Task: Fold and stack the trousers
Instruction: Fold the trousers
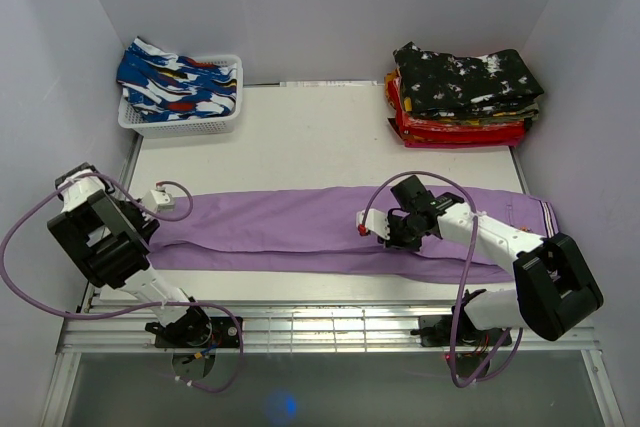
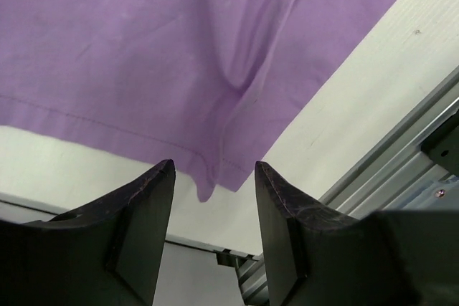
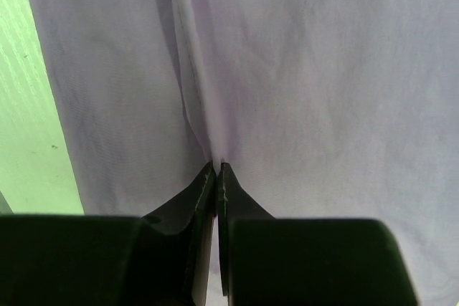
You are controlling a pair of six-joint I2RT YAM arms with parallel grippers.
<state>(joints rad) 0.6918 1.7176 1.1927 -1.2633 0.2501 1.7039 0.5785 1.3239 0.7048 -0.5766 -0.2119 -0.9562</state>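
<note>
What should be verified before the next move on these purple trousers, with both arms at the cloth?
1. Right pincer shut on a raised ridge of the purple trousers: ok.
2. Left pincer gripping the hem: not ok; it is open, and the hem corner shows between its fingers, ungripped.
3. Right grip holds every cloth layer: cannot tell.
4. Trousers spread lengthwise on the table: ok, with one crease near the hem.
5. Folded stack at the far right, top free: ok.
</note>
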